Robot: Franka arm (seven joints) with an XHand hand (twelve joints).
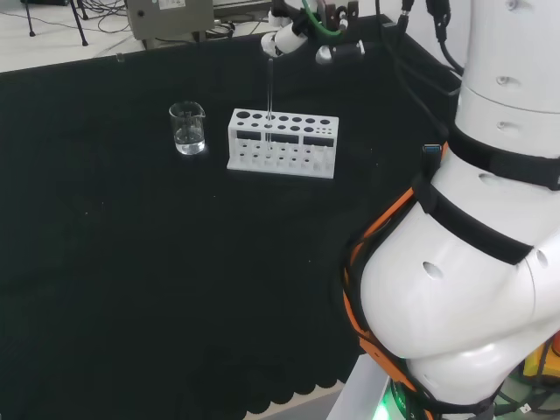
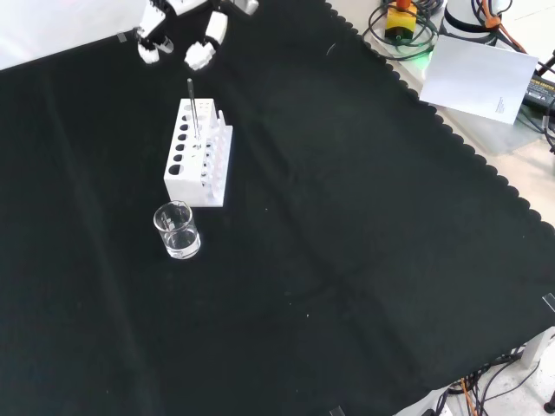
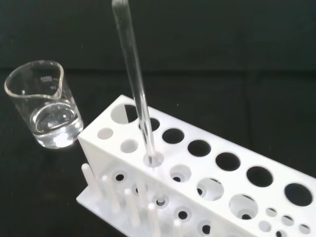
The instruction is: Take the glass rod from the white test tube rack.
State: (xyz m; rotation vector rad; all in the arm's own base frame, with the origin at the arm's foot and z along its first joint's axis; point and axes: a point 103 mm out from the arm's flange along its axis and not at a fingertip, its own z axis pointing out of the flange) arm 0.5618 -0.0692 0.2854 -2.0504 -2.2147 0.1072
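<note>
Thin clear glass rod stands upright in a small hole of the white plastic test tube rack on the black-cloth table. Black and white hand hovers beyond the rod's top, fingers spread, holding nothing, apart from rod. Clear glass beaker just beside rack.

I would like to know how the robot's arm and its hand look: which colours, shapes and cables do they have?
The arm has big, rounded, glossy white links with black bands at the joints. An orange cable runs along its side. The hand is white with black parts and rounded white fingertips. A green cable loops near the hand in the head view.
</note>
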